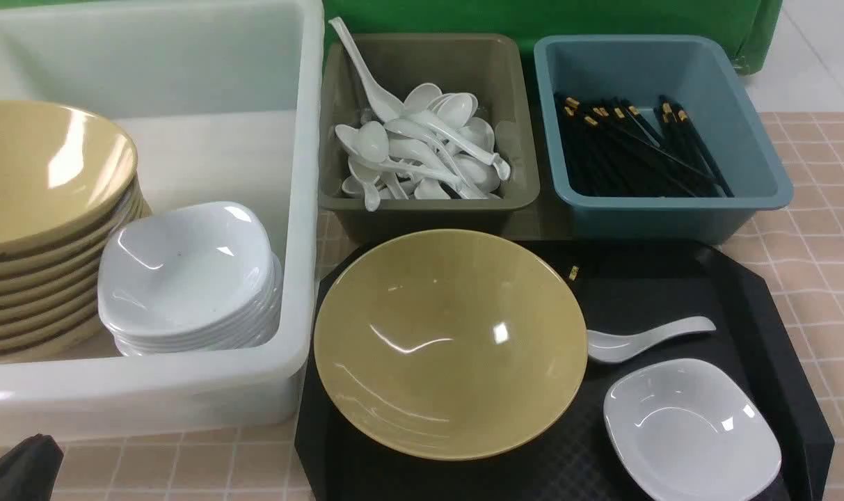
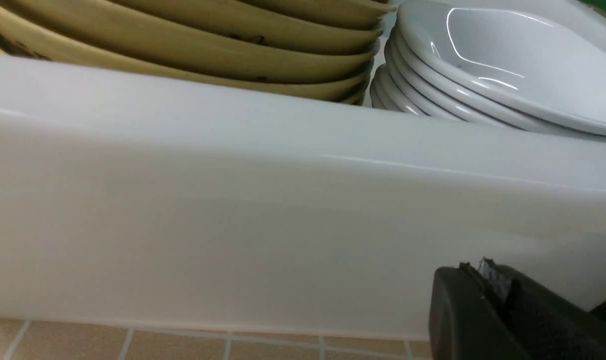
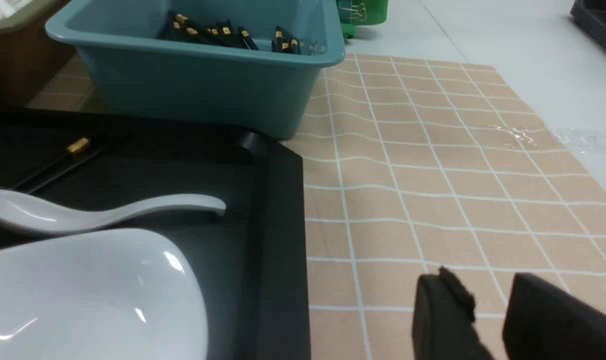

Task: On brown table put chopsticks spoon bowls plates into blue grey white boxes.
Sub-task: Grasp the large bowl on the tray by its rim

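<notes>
The white box [image 1: 303,229] fills the left half of the front view. It holds a stack of yellow bowls [image 1: 39,229] at the far left, and a stack of white plates [image 1: 192,278] touches that stack's right side. The black tray [image 1: 755,292] takes up the lower right of the surface [image 1: 825,229], and on it lie the things left to sort.

The loose yellow bowl [image 1: 449,341] sits lower centre, upright, and is probably the item to take first. It is wide and glossy, so a pinch on the rim nearest the white box looks safest. From there it can be lifted clear of the box wall and lowered level onto the bowl stack so that it nests.

The grey box [image 1: 428,202], upper centre, is full of spoons. The blue box [image 1: 672,202], upper right, holds chopsticks, which lie lengthwise.

The loose white plate [image 1: 693,431] is at the lower right and needs a grip on its edge. The loose spoon [image 1: 644,337] lies just above it, its scoop close to the bowl's rim. It is better gripped at mid-handle, away from the bowl. The loose chopsticks [image 3: 78,145] are black on black, with only a gold tip showing plainly, so the approach should follow the line of the sticks.

The right claw [image 3: 482,305] hangs over bare surface to the right of the tray, spread and empty. The left claw [image 2: 492,285] sits low against the outer wall of the white box. Little of it shows, but it is shut.
</notes>
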